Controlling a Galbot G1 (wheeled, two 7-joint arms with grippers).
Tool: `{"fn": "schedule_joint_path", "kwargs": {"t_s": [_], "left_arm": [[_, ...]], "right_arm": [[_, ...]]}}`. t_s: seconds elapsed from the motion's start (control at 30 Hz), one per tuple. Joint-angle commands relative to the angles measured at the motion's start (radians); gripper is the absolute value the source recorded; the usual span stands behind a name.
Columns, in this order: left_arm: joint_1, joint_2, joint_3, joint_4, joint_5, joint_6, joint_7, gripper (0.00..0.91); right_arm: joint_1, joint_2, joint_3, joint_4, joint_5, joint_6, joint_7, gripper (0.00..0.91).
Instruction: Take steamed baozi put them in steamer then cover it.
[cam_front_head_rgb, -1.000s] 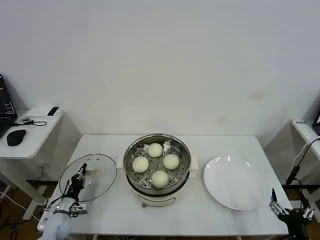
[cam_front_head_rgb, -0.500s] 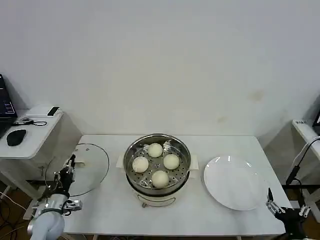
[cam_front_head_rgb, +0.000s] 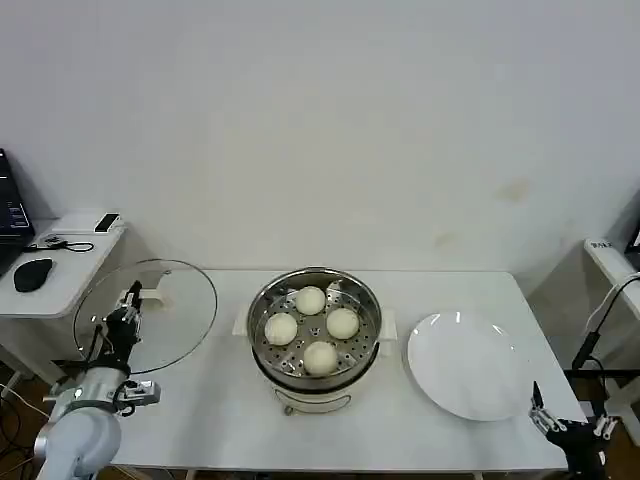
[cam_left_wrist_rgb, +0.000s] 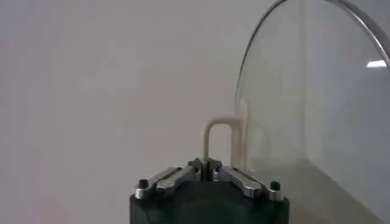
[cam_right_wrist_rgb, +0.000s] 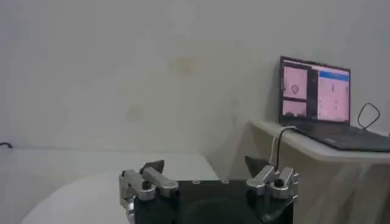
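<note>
Cover (cam_front_head_rgb: 146, 315) (tilted) in left claw (cam_front_head_rgb: 128, 305)

Cover (cam_left_wrist_rgb: 304, 97) cut off by the left wrist view's edges. Left gripper (cam_front_head_rgb: 128, 300) fingertips closed on cover handle (cam_left_wrist_rgb: 219, 143). Right gripper (cam_front_head_rgb: 545, 415) small, at near right edge of head view.

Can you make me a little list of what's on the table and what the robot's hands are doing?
buns: four steamed baozi sitting on the holey tray inside the steamer
steamer lid: not on; the cover is held tilted up in the air, left of the steamer
left gripper: shut on the cover's handle
right gripper: open, holding nothing, raised by the table's front right corner
plate: white, nothing on it, right of the steamer
what's left: put the cover on
</note>
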Motion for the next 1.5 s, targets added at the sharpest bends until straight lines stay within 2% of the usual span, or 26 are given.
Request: {"fn": "schedule_joint_path", "kwargs": {"t_s": [0.03,0.27,0.47,0.77,1.0,1.2,1.5], "left_arm": [[-0.028,0.001,0.134,-0.168,0.01,0.116,0.088,0.0],[-0.074,-0.067,0.309,-0.202,0.116,0.169,0.149,0.0],[-0.106,-0.14,0.387,-0.162,0.172,0.192,0.175,0.0],[-0.137,-0.295,0.449,-0.111,0.286,0.213,0.222,0.0],[-0.137,-0.375,0.462,-0.099,0.364,0.216,0.24,0.0],[-0.142,-0.421,0.463,-0.078,0.408,0.215,0.243,0.0],[-0.154,-0.442,0.491,-0.062,0.432,0.219,0.261,0.0]], "right_arm": [[-0.014,0.005,-0.014,-0.01,-0.039,0.037,0.001,0.907],[-0.029,0.01,-0.04,-0.025,-0.119,0.081,0.007,0.907],[-0.004,0.004,-0.083,-0.037,-0.151,0.077,0.005,0.907],[0.018,0.015,-0.153,-0.037,-0.221,0.058,0.016,0.907],[0.03,0.016,-0.189,-0.048,-0.249,0.053,0.018,0.907],[0.041,0.019,-0.218,-0.067,-0.269,0.051,0.02,0.907],[0.046,0.032,-0.239,-0.086,-0.299,0.055,0.021,0.907]]}}
